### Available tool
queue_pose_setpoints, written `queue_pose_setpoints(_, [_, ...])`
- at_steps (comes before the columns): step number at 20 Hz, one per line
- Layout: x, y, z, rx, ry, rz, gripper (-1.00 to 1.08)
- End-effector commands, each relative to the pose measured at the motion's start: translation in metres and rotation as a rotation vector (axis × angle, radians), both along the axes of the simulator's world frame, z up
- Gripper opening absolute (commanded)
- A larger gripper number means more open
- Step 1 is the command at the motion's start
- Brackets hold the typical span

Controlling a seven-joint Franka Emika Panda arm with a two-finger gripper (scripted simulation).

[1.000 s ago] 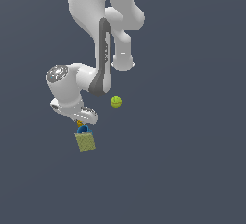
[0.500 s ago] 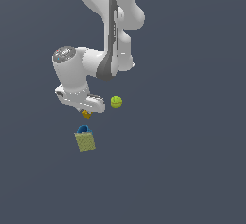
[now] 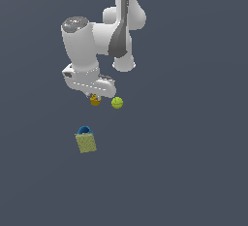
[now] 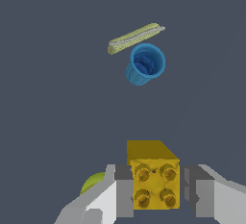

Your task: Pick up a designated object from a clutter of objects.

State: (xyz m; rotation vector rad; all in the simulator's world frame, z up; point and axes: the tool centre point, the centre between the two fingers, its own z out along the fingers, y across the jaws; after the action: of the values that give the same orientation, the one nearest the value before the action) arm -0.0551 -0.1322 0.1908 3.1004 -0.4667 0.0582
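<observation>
The designated object is a small golden-brown studded block [image 4: 153, 176], also seen in the exterior view [image 3: 95, 101]. My gripper [image 4: 156, 189] is shut on it, one finger [image 4: 124, 192] on each side, and holds it above the surface, well clear of the clutter. In the exterior view the gripper [image 3: 95, 97] hangs under the white arm. Below lie the olive-yellow box [image 3: 86, 143] [image 4: 135, 38] and the blue round cup [image 3: 85, 130] [image 4: 145, 64], touching each other. The yellow-green ball [image 3: 116, 103] [image 4: 93, 181] shows beside the block.
The white arm's links [image 3: 104, 40] fill the upper part of the exterior view. The surface [image 3: 184, 162] is plain dark grey all around.
The gripper has risen with the golden-brown block in it, away from the box and the blue cup. The box, cup and ball have stayed where they were.
</observation>
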Motion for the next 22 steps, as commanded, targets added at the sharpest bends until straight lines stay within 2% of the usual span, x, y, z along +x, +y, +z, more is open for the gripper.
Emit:
queue_pose_setpoints(1, [-0.008, 0.012, 0.019, -0.001, 0.003, 0.0, -1.0])
queue_pose_setpoints(22, [-0.076, 0.118, 0.191, 0.004, 0.027, 0.0, -1.0])
